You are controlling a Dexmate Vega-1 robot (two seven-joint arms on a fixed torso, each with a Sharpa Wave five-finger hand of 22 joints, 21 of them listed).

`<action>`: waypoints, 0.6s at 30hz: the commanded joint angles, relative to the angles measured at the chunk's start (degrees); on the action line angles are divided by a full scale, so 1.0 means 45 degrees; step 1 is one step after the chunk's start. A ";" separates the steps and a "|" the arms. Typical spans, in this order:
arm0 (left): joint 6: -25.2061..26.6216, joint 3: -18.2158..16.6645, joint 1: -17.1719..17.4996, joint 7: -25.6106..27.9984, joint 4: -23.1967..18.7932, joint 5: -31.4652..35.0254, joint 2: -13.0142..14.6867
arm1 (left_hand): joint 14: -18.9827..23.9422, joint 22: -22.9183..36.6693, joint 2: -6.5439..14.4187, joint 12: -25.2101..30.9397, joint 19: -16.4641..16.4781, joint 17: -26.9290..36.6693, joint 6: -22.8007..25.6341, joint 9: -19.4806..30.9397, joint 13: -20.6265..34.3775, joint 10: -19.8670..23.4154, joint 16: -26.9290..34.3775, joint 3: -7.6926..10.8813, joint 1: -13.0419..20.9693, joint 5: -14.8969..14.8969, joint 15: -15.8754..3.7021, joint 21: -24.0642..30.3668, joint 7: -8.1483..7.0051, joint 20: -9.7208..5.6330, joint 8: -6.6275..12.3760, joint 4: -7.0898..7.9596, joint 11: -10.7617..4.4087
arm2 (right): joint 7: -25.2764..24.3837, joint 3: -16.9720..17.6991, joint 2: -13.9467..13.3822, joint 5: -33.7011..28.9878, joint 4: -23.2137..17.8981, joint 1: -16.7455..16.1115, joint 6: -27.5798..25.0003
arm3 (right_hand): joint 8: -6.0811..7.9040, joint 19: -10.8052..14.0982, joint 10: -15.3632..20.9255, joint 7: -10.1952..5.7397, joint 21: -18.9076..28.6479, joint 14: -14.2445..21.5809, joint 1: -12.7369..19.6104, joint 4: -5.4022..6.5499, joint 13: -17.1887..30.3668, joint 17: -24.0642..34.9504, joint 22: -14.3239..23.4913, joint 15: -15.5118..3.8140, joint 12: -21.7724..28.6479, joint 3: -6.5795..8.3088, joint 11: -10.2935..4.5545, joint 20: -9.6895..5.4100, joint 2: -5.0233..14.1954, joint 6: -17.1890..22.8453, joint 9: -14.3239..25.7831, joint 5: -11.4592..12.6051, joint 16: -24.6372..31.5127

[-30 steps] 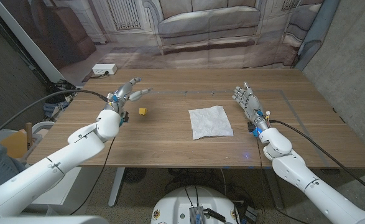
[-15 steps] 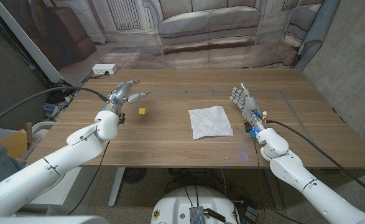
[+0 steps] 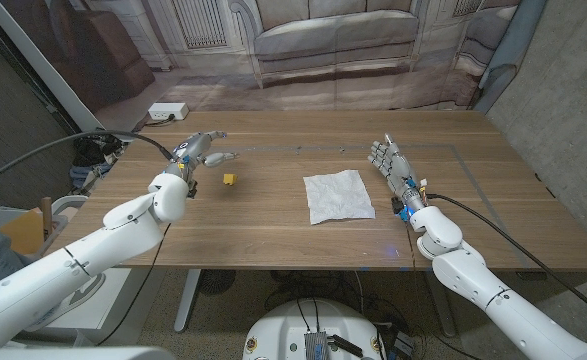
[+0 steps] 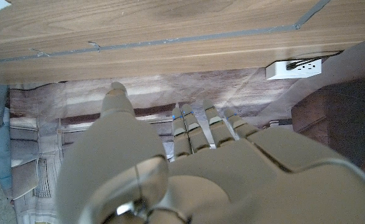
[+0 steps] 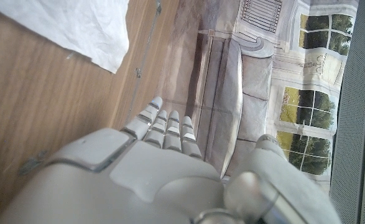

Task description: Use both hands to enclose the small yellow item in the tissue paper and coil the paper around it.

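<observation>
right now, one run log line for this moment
left hand open, beside yellow item | right hand open, beside tissue paper | wrapping not begun

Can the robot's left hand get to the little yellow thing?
Probably yes. The left hand is open, just beside the little yellow thing, with only bare table between them.

The light is soft and even over the table [image 3: 273, 225]; I see only faint shadows on it; the tissue paper [image 3: 338, 195] looks bright white but has no glare; in my wrist views, my left hand [image 4: 188, 174] and right hand [image 5: 151, 180] look big and blurry.
</observation>
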 commanded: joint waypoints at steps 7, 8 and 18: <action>0.2295 0.1007 -0.1055 -0.1867 -0.0644 0.1613 0.0589 | 0.0587 0.0029 -0.0138 -0.0157 0.0451 0.0064 -0.0171 0.0070 0.0120 0.0052 0.0038 0.0152 0.0866 0.0054 -0.0342 0.0185 -0.0503 0.0428 -0.0231 -0.0295 -0.0456 | -0.0043 -0.0168 0.0222 0.0045 0.0151 0.0204 -0.0197 | 0.0083 -0.0023 -0.0014 -0.0018 0.0055 -0.0048 0.0164 -0.0118 0.0058 0.0070 0.0054 -0.0007 0.0057 0.0040 -0.0005 -0.0044 0.0061 0.0126 0.0016 -0.0073 0.0056; 0.2362 0.1025 -0.1133 -0.2075 -0.0667 0.1591 0.0646 | 0.0593 0.0046 -0.0199 -0.0218 0.0926 0.0081 -0.0083 0.0079 0.0144 0.0004 -0.0016 0.0153 0.1015 0.0028 -0.0295 0.0352 -0.0462 0.0970 -0.0254 -0.0266 -0.0373 | -0.0010 -0.0180 0.0247 0.0071 0.0200 0.0239 -0.0196 | 0.0083 -0.0021 -0.0016 -0.0021 0.0056 -0.0043 0.0166 -0.0121 0.0058 0.0070 0.0054 0.0003 0.0057 0.0041 -0.0009 -0.0037 0.0063 0.0127 0.0016 -0.0074 0.0058; 0.2445 0.1105 -0.1550 -0.2903 -0.0588 0.1347 0.0804 | 0.0527 0.0078 -0.0187 -0.0440 0.5072 0.0250 0.0365 0.0122 0.0234 -0.0272 -0.0098 0.0207 0.1648 -0.0306 -0.0304 0.1816 -0.0390 0.1847 -0.0434 -0.0059 0.0244 | 0.0093 -0.0277 0.0304 0.0127 0.0374 0.0485 -0.0386 | 0.0083 -0.0018 -0.0015 -0.0028 0.0061 -0.0044 0.0183 -0.0145 0.0058 0.0070 0.0054 0.0015 0.0061 0.0048 0.0003 -0.0042 0.0081 0.0144 0.0017 -0.0086 0.0060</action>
